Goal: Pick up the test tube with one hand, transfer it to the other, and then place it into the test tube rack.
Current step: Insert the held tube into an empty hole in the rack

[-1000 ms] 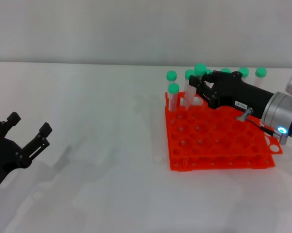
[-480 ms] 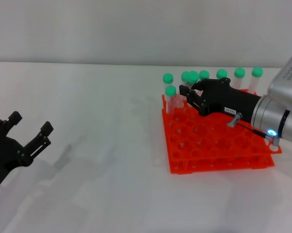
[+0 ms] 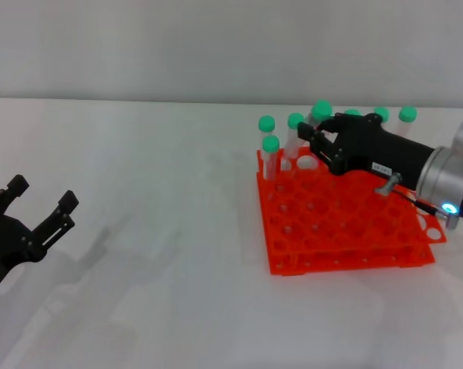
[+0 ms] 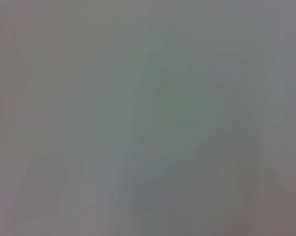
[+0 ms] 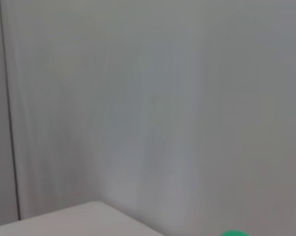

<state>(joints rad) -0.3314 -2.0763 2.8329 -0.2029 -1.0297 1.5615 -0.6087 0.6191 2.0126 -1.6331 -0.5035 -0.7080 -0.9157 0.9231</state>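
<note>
Nearest, at the left edge of the white desk [image 3: 154,254], the left gripper [image 3: 38,206] waits with its jaws apart and nothing in them. Farther off on the right sits the orange test tube rack [image 3: 347,231]. The right gripper [image 3: 314,144] reaches over the rack's far left corner, its jaws clamped on the test tube [image 3: 318,119], whose green cap pokes up above them. Other green-capped tubes [image 3: 271,154] stand in the far holes. The pick-up looks done. What looks left is lowering the tube into a hole and letting go.
</note>
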